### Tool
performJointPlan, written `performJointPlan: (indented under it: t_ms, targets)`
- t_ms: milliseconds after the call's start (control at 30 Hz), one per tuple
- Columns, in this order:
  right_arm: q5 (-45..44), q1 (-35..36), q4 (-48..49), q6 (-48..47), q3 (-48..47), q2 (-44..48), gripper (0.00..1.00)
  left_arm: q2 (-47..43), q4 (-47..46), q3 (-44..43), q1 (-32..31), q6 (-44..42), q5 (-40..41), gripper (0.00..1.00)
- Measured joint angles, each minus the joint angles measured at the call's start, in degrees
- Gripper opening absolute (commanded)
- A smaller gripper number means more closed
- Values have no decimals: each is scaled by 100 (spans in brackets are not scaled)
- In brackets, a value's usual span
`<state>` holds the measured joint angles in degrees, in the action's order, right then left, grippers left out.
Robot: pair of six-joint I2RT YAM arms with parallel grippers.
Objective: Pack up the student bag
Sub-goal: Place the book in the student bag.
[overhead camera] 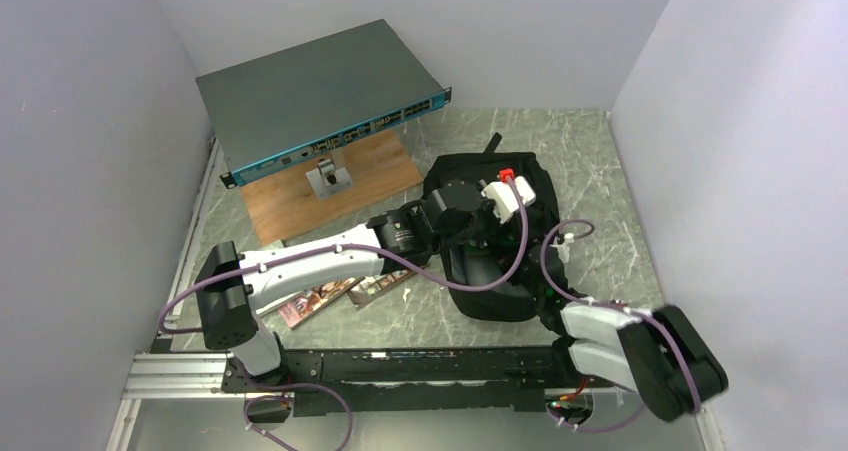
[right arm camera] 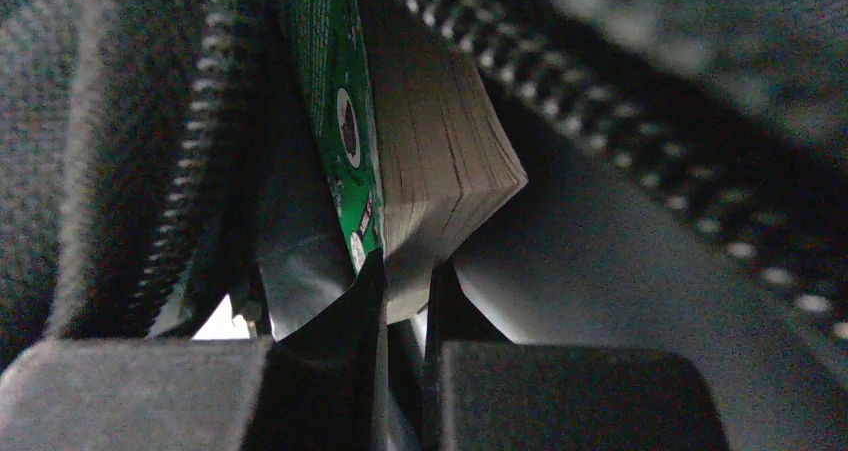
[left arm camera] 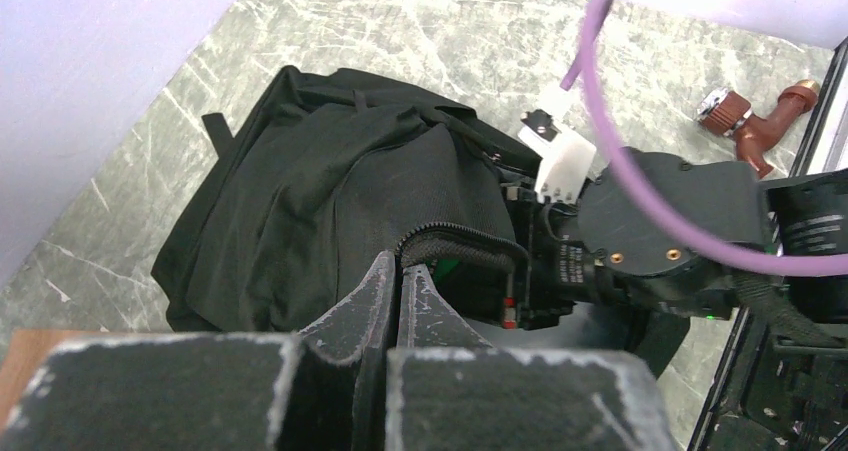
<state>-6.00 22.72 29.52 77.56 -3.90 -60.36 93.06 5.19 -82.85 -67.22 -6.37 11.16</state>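
The black student bag (overhead camera: 505, 296) lies on the marble table right of centre, its zip opening lifted; it also shows in the left wrist view (left arm camera: 320, 191). My left gripper (left arm camera: 400, 266) is shut on the bag's zipper edge (left arm camera: 460, 239) and holds the opening up; from above it sits over the bag's middle (overhead camera: 455, 226). My right gripper (right arm camera: 405, 271) is inside the bag, nearly shut in front of a thick book with a green cover (right arm camera: 440, 151), between the zipper rows. Its wrist (overhead camera: 497, 193) shows above the opening, and its body (left arm camera: 640, 236) fills the opening in the left wrist view.
A flat grey network switch (overhead camera: 320, 101) rests on a wooden board (overhead camera: 335, 186) at the back left. Thin books or magazines (overhead camera: 320, 299) lie under the left arm. A brown and silver fitting (left arm camera: 750, 121) lies by the right edge. Walls close in on three sides.
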Motion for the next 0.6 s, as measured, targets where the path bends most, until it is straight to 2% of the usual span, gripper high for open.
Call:
performJointPlan:
  t_ms: [133,167,233,367,433,500,600]
  targets:
    - [-352,85,1169,107,-181,-1165,0,76,-9,-11,-4,-2,-46,0]
    - [-426,85,1464,140,-247,-1440,3,98,-22,-11,-4,-2,-44,0]
    - [-505,83,1823,160,-337,-1814,28,133,-31,-11,0,-2,-52,0]
    - [-452,-2,2229,70,-374,-2114,60,153,-48,2,70,-20,-83,0]
    - [-273,-98,1784,-129,-378,-1716,72,153,-87,26,136,-37,-85,0]
    - [-149,-142,905,-365,-404,-931,80,151,-138,79,208,-46,-87,0]
    - [76,-153,-693,-667,-553,299,86,151,-214,212,295,-37,-136,0]
